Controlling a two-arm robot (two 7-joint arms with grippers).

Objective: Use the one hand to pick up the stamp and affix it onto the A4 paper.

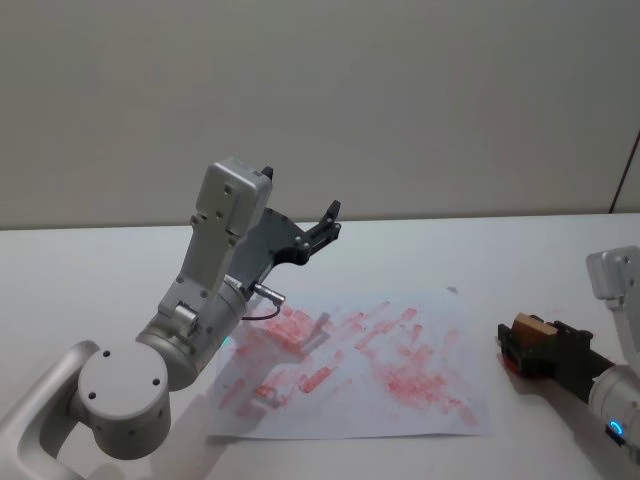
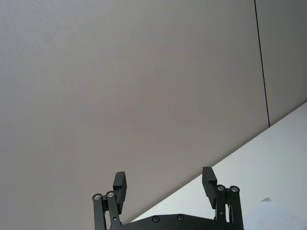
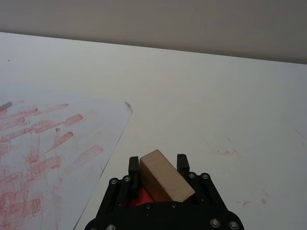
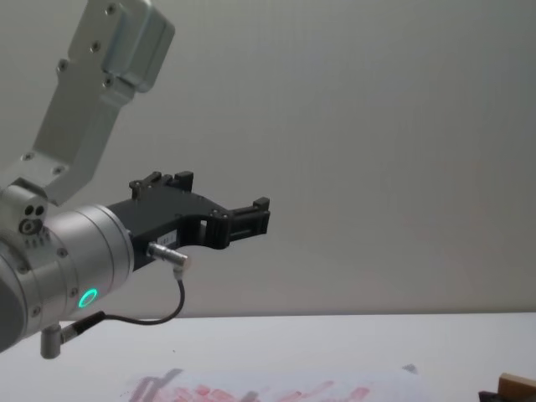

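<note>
1. Light tan wood, there it is: the stamp [image 3: 165, 177], a plain rectangular block, pinched between the jaws of the right claw [image 3: 158, 162], with a flash of red beneath it.
2. Gripped but not yet lifted, I'd say. The claw sits low over the white surface [image 3: 216, 96], just beside the right edge of the A4 paper [image 1: 420, 400], not over it.
3. Left to do: lift it, carry it across and press down. The sheet is crowded with smudgy red marks.
4. The left claw [image 2: 164, 173] hangs raised above the paper's far-left side, jaws spread, empty.
</note>
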